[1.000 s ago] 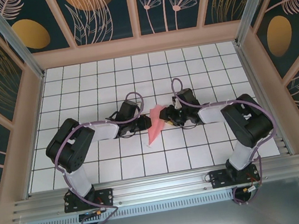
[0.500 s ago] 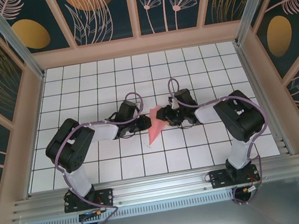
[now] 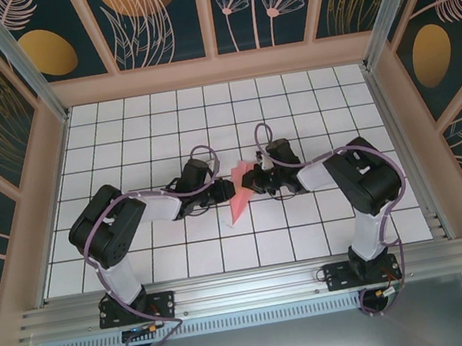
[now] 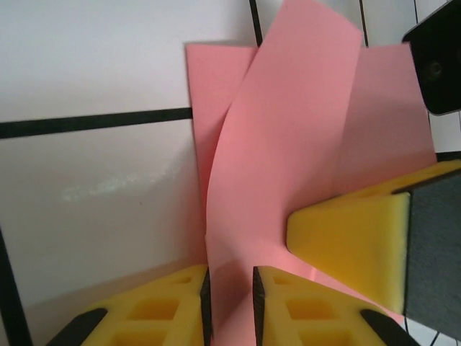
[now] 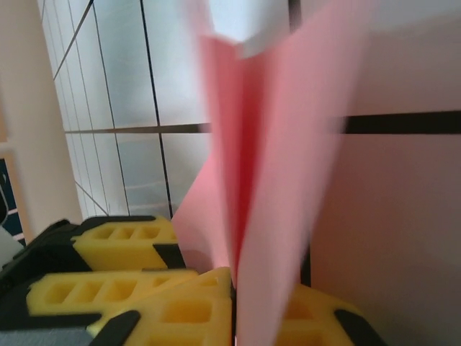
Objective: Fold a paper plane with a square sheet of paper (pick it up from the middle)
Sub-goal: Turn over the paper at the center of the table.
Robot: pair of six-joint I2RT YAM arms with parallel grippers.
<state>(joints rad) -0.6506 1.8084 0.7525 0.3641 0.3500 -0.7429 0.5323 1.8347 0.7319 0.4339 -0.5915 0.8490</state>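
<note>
The square sheet of paper point(image 3: 236, 201) is salmon pink, folded into a narrow pointed shape, and stands on edge between both grippers at mid-table. In the left wrist view the paper point(image 4: 288, 144) rises in curved layers. My left gripper point(image 4: 230, 303) has its jaws a narrow gap apart with a strip of paper in that gap; in the top view the left gripper point(image 3: 223, 193) is at the paper's left side. My right gripper point(image 5: 234, 321) is shut on the paper point(image 5: 277, 180), which stands up from its closed jaws. From above, the right gripper point(image 3: 251, 183) meets the paper from the right.
The white grid table point(image 3: 137, 126) is walled by wooden frames point(image 3: 215, 69) at the back and sides. The right gripper's yellow finger point(image 4: 346, 241) presses close beside my left jaws. The left gripper's yellow fingers point(image 5: 122, 238) sit just left of the right jaws.
The right gripper has closed onto the paper and its arm has shifted left. The left jaws have parted slightly. The paper stays between them, nudged a little.
</note>
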